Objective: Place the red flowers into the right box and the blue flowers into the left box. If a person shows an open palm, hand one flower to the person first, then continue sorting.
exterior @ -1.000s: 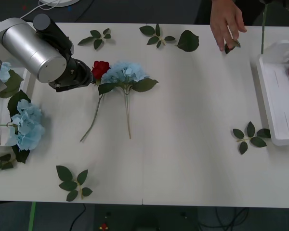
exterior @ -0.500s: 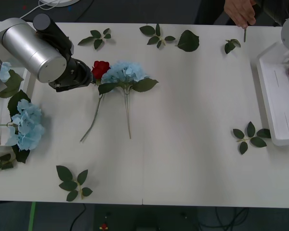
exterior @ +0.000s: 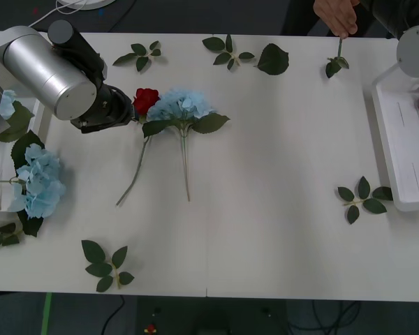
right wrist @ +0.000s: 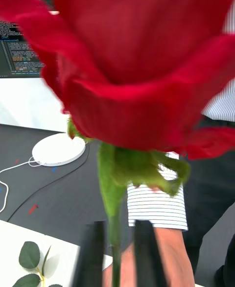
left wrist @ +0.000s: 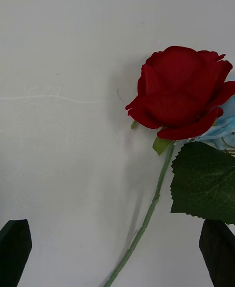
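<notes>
Your left gripper (left wrist: 117, 252) hovers spread wide beside the red rose (exterior: 146, 100) at upper left of the bench (exterior: 265, 174), lined up to take it. Your right gripper (right wrist: 117, 252) pinches another rose's stem (right wrist: 115, 238) near a person's hand (exterior: 336, 14) at upper right, seemingly for a handover.

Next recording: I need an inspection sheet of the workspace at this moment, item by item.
Surface: white table, no spills seen.
Job's things: one red rose and a blue hydrangea lie side by side, stems toward the robot; more blue hydrangeas at the left edge; right box holds something red at its far side.
Clutter: loose leaf sprigs scattered about.
Grippers: left gripper open over the rose; right gripper shut on another rose's stem.
Cables: white cable on the dark floor beyond the table.
Surroundings: a person's hand holds that other rose's stem at the far edge.
</notes>
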